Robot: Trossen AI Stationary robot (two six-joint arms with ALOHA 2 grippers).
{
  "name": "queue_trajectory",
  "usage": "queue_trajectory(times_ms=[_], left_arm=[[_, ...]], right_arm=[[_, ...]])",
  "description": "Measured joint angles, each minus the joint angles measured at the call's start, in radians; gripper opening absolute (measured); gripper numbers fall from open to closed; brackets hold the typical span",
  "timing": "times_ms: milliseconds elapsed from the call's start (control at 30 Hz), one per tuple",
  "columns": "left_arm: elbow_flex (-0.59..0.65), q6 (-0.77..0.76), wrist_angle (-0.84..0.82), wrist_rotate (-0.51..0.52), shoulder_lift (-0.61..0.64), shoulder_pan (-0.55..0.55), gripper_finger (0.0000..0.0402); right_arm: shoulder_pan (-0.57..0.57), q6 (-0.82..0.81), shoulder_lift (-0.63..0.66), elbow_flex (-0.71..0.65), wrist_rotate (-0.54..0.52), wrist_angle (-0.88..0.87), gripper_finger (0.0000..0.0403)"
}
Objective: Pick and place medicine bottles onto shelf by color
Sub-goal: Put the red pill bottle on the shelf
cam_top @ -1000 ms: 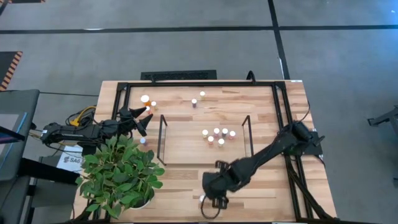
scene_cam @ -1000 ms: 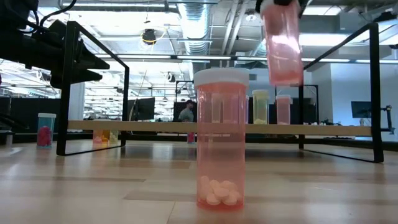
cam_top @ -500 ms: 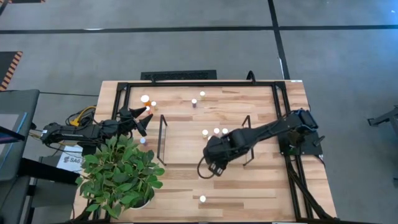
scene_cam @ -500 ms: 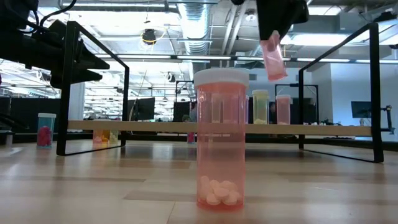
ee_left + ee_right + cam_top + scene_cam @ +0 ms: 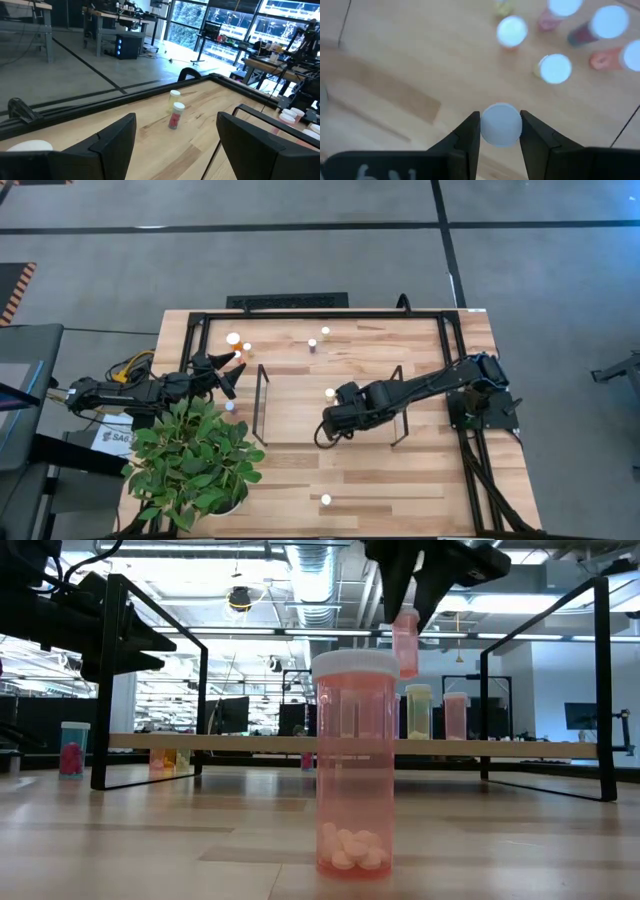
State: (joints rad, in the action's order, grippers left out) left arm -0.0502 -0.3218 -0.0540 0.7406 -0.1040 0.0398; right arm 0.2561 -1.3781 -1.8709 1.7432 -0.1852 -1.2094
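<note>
Progress since a second ago: right gripper [image 5: 329,423], clenched on a pale red bottle [image 5: 405,640], now over the shelf [image 5: 300,415] rather than above the bench's [image 5: 420,490] near edge, close beside the bottles already grouped there [image 5: 555,68]. Sorting step nearly done; only lowering and release left, probably. Seen only at bench height: carried bottle well clear of the shelf board, another red bottle [image 5: 354,765] unsorted in front. Seen only from above: left gripper [image 5: 228,370] waiting, fingers spread, near the bench's left edge beside a plant [image 5: 195,460].
</note>
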Motion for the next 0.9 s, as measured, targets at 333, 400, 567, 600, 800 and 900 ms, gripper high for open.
queue_trajectory(times_ms=[333,400,567,600,800,900], left_arm=[[0.000,0.000,0.000,0.000,0.000,0.000,0.0265],[0.000,0.000,0.000,0.000,0.000,0.000,0.0265],[0.000,0.000,0.000,0.000,0.000,0.000,0.0265],[0.000,0.000,0.000,0.000,0.000,0.000,0.0265],[0.000,0.000,0.000,0.000,0.000,0.000,0.0265],[0.000,0.000,0.000,0.000,0.000,0.000,0.0265]], right_arm=[[-0.064,-0.441,0.000,0.000,-0.004,0.021,0.0128],[-0.070,-0.514,0.000,0.000,-0.003,0.002,0.0128],[-0.063,-0.712,0.000,0.000,-0.002,-0.069,0.0128],[-0.059,-0.762,0.000,0.000,-0.001,-0.085,0.0128],[-0.033,-1.031,0.000,0.000,0.000,-0.151,0.0128],[-0.033,-1.113,0.000,0.000,0.003,-0.186,0.0128]])
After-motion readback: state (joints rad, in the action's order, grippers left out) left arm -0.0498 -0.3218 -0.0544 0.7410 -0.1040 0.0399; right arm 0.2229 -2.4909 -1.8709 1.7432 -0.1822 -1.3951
